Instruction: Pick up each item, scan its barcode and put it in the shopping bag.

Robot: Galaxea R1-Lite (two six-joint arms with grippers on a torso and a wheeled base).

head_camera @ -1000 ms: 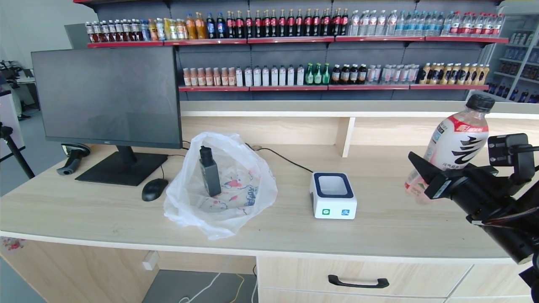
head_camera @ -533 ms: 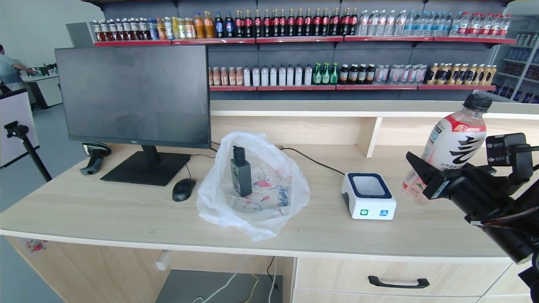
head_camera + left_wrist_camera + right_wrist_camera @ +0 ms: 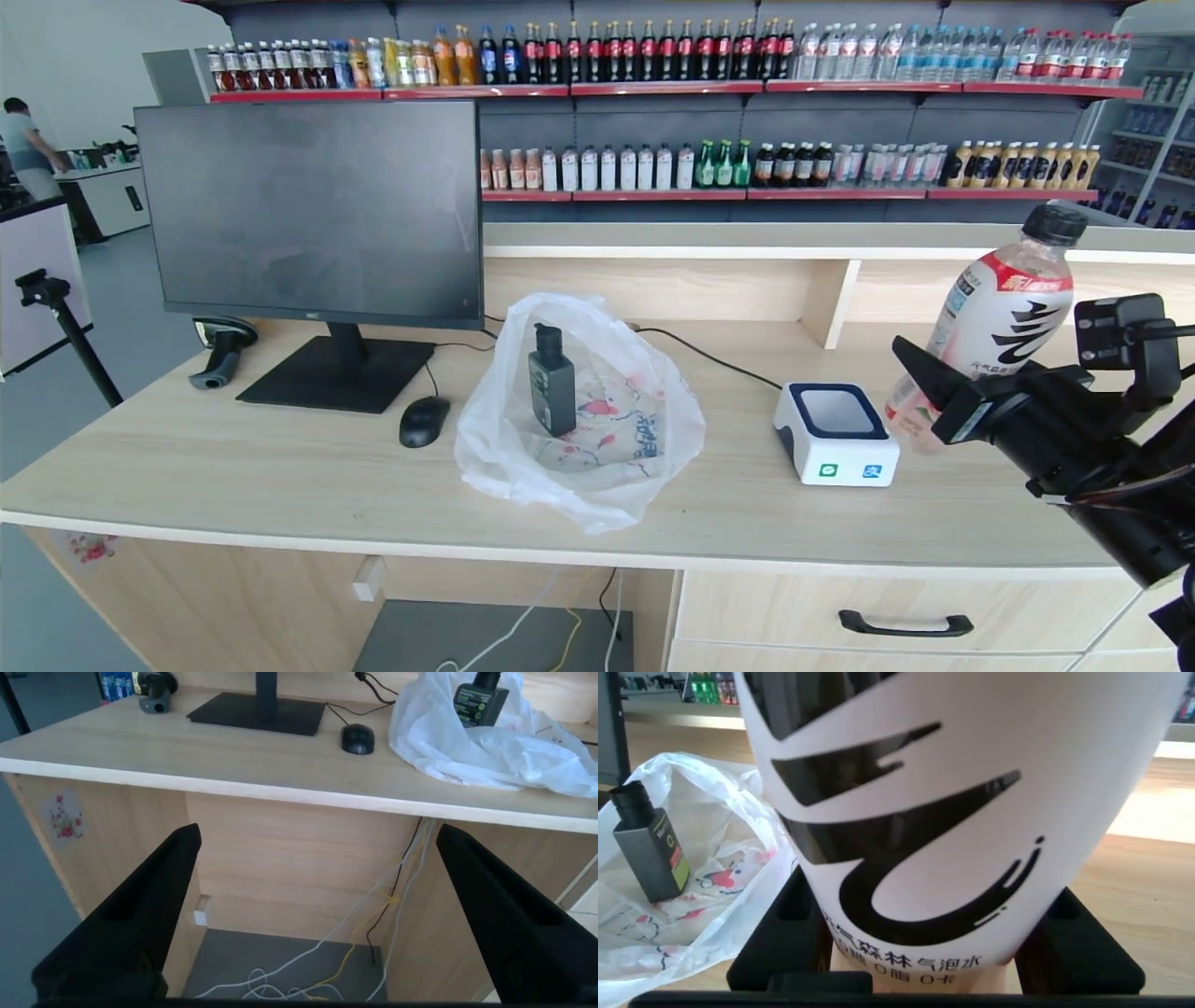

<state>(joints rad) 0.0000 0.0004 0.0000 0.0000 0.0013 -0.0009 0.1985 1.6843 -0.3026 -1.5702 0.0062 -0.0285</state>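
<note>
Wooden table (image 3: 280, 467): monitor (image 3: 317, 210) at 10 o'clock of shopping bag (image 3: 597, 467), scanner (image 3: 836, 434) at 3 o'clock. Drinks shelves (image 3: 747, 89) behind. Right tool (image 3: 980, 383) clamps drink bottle (image 3: 999, 327) aloft, 2 o'clock of scanner. Left tool (image 3: 318, 840) spread wide, empty. Since the earlier frame the camera has panned and both tools have moved.
</note>
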